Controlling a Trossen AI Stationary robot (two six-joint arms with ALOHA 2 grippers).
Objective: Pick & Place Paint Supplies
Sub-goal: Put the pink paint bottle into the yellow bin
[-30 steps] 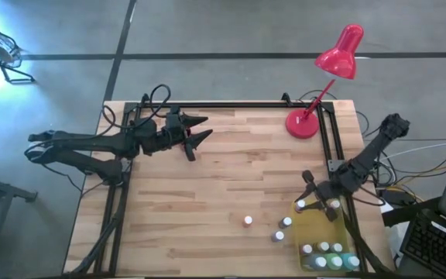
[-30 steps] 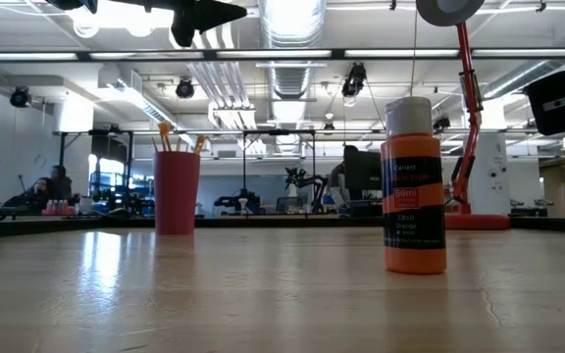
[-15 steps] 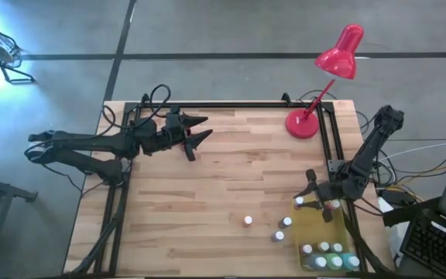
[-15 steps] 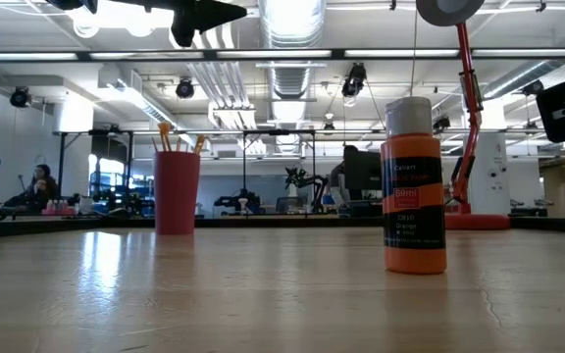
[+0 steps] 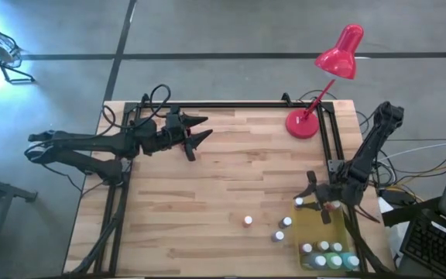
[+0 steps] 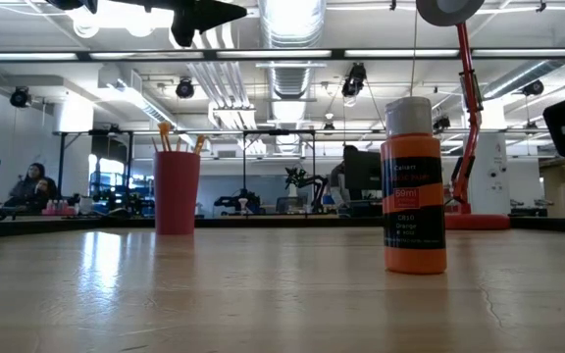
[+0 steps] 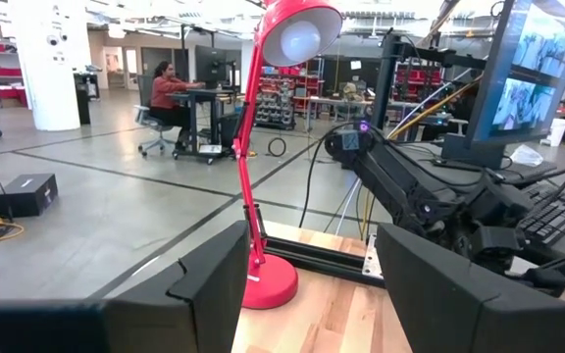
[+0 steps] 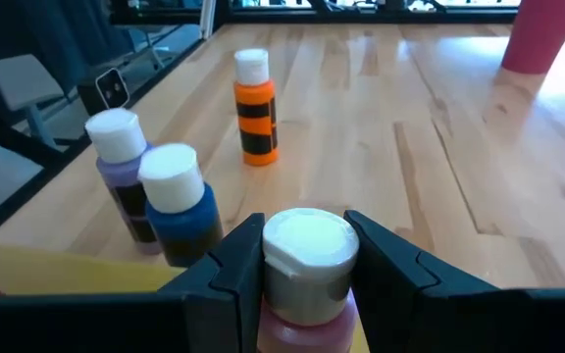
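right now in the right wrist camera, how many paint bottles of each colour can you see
orange bottle: 1
purple bottle: 1
blue bottle: 1
pink bottle, white-capped, gripped in the right gripper: 1
total: 4 bottles

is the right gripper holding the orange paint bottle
No, the right gripper is clamped on a white-capped pink bottle, while the orange bottle stands free on the table further off.
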